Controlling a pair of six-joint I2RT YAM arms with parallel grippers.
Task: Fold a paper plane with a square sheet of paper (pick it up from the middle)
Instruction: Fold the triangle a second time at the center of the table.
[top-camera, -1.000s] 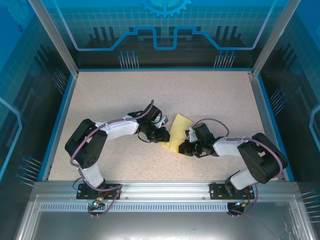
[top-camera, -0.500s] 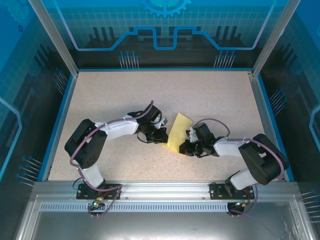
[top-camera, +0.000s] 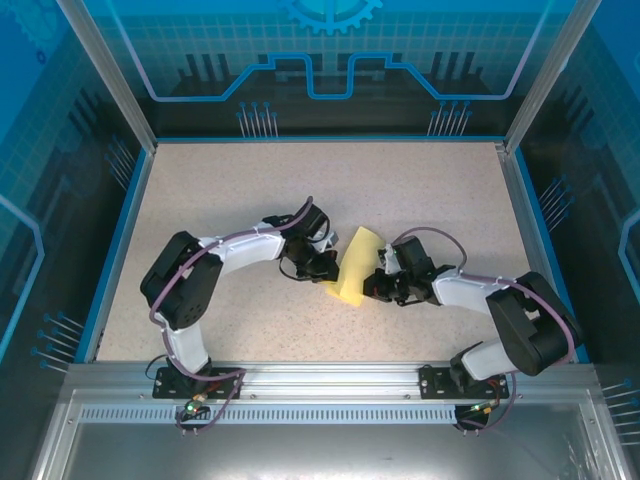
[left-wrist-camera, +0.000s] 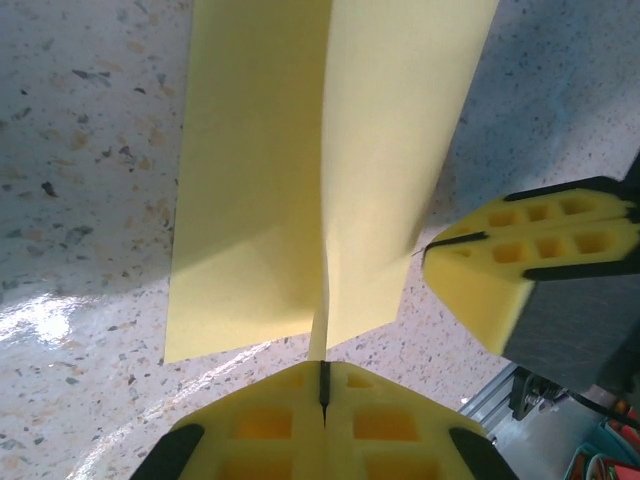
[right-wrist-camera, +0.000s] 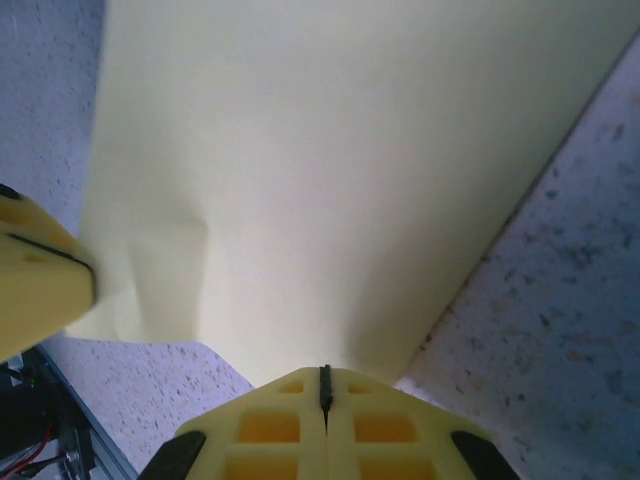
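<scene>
The sheet of paper (top-camera: 358, 258), creased lengthwise and not yet a dart, sits just off the centre of the surface (top-camera: 230, 200), toward 4 o'clock. The left tool (left-wrist-camera: 323, 378), pressed together, pinches the near end of the crease. The right tool (right-wrist-camera: 324, 385), at the sheet's 4 o'clock, likewise pinches a flap's edge. This looks like a mid-fold step. Next, I judge, both pinches must move together, so the crease runs true and nothing tears.

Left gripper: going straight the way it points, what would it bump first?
The paper: the left gripper is shut on its edge, and it runs straight ahead. The right gripper looks off to one side, though depth is unclear.
</scene>
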